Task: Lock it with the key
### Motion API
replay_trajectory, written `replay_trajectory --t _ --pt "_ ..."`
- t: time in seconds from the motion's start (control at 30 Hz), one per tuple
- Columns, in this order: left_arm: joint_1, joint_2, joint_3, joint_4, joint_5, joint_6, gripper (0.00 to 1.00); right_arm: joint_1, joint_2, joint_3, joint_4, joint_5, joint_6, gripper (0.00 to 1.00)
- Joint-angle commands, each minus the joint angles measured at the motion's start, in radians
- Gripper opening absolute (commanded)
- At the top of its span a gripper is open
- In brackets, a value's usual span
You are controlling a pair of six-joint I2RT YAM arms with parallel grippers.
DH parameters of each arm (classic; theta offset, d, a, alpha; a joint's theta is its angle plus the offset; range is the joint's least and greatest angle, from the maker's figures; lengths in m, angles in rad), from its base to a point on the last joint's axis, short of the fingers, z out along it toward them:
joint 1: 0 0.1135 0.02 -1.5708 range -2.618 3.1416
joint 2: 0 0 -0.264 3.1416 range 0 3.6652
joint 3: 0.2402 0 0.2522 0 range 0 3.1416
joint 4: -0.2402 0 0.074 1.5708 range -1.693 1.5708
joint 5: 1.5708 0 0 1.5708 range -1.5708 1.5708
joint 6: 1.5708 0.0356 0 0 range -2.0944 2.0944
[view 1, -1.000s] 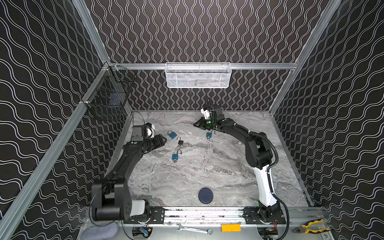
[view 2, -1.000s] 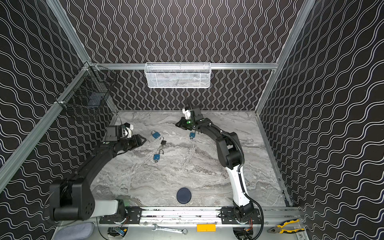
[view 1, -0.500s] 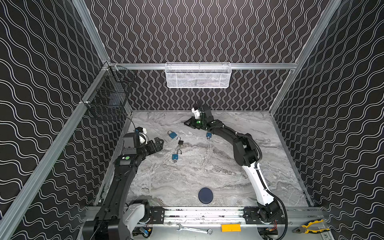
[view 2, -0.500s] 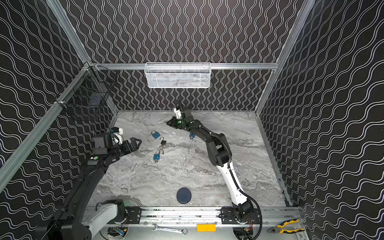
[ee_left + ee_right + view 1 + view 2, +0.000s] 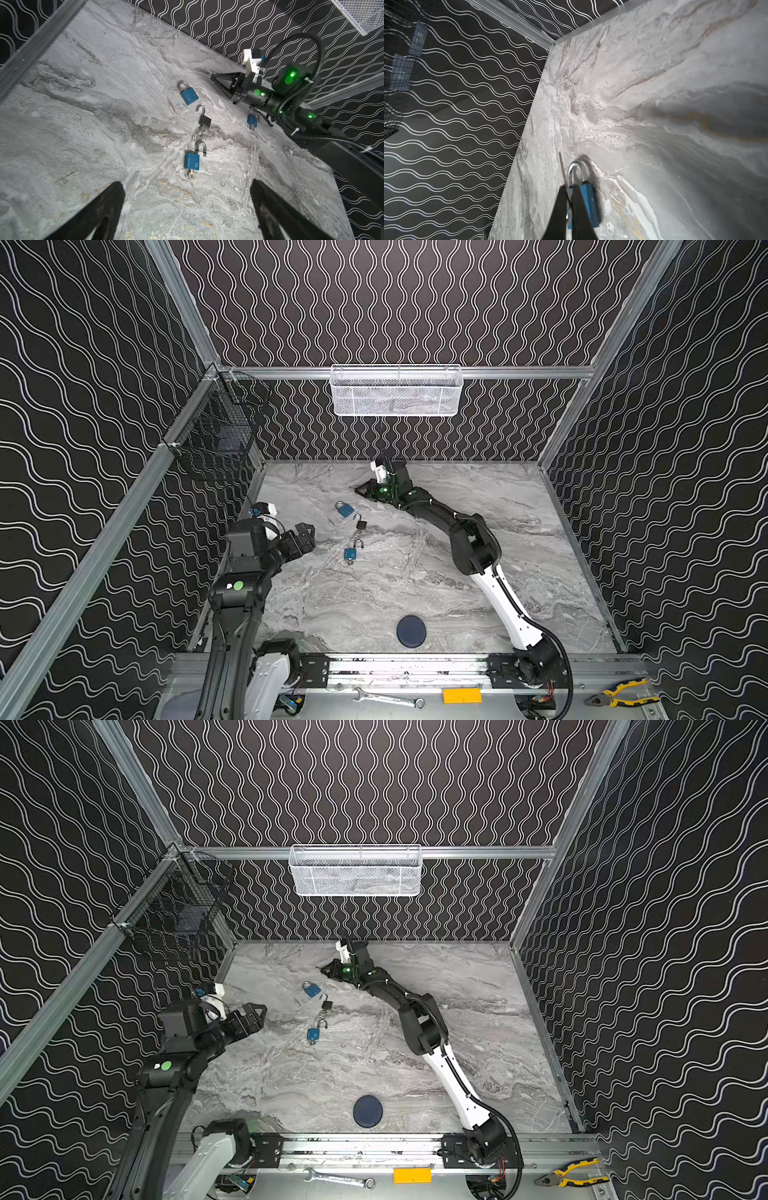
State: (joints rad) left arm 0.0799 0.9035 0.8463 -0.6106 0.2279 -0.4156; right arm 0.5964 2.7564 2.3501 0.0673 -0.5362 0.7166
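Several padlocks lie on the marble table (image 5: 374, 597). A shut blue padlock (image 5: 345, 510) (image 5: 311, 990) (image 5: 188, 96) is farthest back. A black padlock (image 5: 361, 525) (image 5: 205, 120) with its shackle open lies nearer. A blue padlock (image 5: 351, 553) (image 5: 313, 1035) (image 5: 192, 162) with an open shackle has a key (image 5: 191, 176) in its base. My right gripper (image 5: 359, 489) (image 5: 326, 969) (image 5: 569, 188) is shut on a thin silver key (image 5: 562, 170), just over the shut blue padlock (image 5: 588, 199). My left gripper (image 5: 305, 533) (image 5: 255, 1013) (image 5: 186, 184) stands open and empty, short of the keyed padlock.
Another small blue padlock (image 5: 252, 120) lies beside the right arm. A dark round disc (image 5: 411, 630) (image 5: 368, 1111) sits near the front edge. A white mesh basket (image 5: 397, 391) hangs on the back wall, a black wire basket (image 5: 220, 435) on the left wall.
The left gripper has opened wide and drawn back toward the left front. The right gripper, still shut, has swung left along the back to the far blue padlock.
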Motion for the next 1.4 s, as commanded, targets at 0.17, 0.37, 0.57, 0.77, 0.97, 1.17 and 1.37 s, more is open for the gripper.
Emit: replay_trajectory --t 0.17,0.37,0.57,0.77,0.97,1.17,1.37 --pt "0.001 -0.005 0.052 -0.059 0.001 -0.020 0.98 0.011 0.037 0.030 0.045 0.018 0.019 0.10" --pt "0.001 -0.065 0.021 -0.019 0.008 -0.070 0.99 0.014 0.055 0.035 0.046 0.019 0.027 0.12" --pt "0.001 -0.064 0.027 -0.016 0.045 -0.103 0.99 0.014 0.067 0.038 0.030 0.041 0.022 0.15" --pt "0.003 -0.054 0.069 -0.052 0.037 -0.092 0.98 0.017 0.088 0.052 0.029 0.040 0.030 0.17" --pt "0.003 -0.075 0.068 -0.055 0.022 -0.109 0.99 0.016 0.077 0.029 0.027 0.039 0.029 0.27" --pt "0.001 -0.085 0.068 -0.059 0.009 -0.115 0.99 0.012 0.028 -0.007 0.010 0.045 -0.006 0.58" --pt "0.001 -0.093 0.080 -0.106 -0.026 -0.148 0.99 -0.003 -0.057 -0.066 -0.008 0.055 -0.056 1.00"
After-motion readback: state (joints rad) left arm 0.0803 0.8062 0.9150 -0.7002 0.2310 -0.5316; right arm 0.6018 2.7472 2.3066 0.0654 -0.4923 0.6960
